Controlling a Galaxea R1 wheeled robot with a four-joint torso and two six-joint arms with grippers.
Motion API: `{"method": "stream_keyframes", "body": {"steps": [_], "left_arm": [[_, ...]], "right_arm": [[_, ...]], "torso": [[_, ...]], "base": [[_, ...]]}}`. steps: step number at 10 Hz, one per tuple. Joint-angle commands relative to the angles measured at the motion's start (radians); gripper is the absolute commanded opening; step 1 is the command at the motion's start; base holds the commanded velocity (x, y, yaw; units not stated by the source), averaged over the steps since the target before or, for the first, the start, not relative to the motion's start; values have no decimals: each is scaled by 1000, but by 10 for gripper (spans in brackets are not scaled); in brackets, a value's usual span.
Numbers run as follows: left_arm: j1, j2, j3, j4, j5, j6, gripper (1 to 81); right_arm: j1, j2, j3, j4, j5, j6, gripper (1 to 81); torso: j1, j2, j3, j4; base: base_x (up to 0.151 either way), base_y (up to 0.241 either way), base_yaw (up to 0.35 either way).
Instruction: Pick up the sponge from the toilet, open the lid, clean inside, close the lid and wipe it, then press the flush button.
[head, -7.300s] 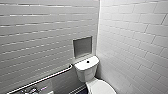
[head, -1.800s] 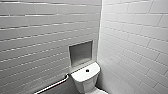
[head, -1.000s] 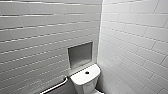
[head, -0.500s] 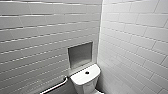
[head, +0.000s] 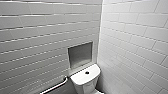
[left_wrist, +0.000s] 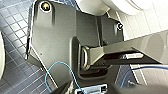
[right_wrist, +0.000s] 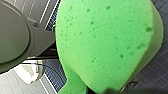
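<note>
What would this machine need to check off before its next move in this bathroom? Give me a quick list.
1. Sponge held: ok, it hangs over the floor tiles in the right wrist view.
2. Toilet ahead: ok, low in the head view.
3. Flush button on its top: ok.
4. Lid's position: cannot tell.
5. Room past the rail: cannot tell.
</note>
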Motion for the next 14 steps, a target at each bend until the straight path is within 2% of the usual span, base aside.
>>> {"method": "stream_keyframes", "body": {"steps": [1, 2, 4, 6, 8, 11, 12, 14], "left_arm": [[-85, -111, 179, 1, 55, -5, 811], [-117, -146, 238, 1, 55, -12, 811], [-188, -196, 308, -14, 57, -15, 811], [-285, -240, 360, -52, 118, -25, 811], [-412, -318, 496, -86, 188, -29, 811], [-619, -355, 633, -167, 348, -29, 811], [-685, -349, 651, -208, 380, -29, 811], [-810, -343, 673, -336, 385, -29, 811]], "right_arm": [[9, -59, 79, -13, -49, 5, 10], [12, -85, 117, -14, -46, 8, 10], [10, -142, 192, -11, 10, 8, 10], [14, -170, 228, -11, 15, 10, 10], [17, -162, 227, -14, 15, 6, 10], [31, -156, 228, -5, 17, 25, 10], [32, -156, 224, -2, 18, 48, 10], [27, -147, 218, -1, 50, 60, 10]], "torso": [[0, 0, 0, 0], [0, 0, 0, 0], [0, 0, 0, 0], [0, 0, 0, 0], [0, 0, 0, 0], [0, 0, 0, 0], [0, 0, 0, 0], [1, 1, -1, 0]], "base": [[0, 0, 0], [0, 0, 0], [0, 0, 0], [0, 0, 0], [0, 0, 0], [0, 0, 0], [0, 0, 0], [0, 0, 0]]}}
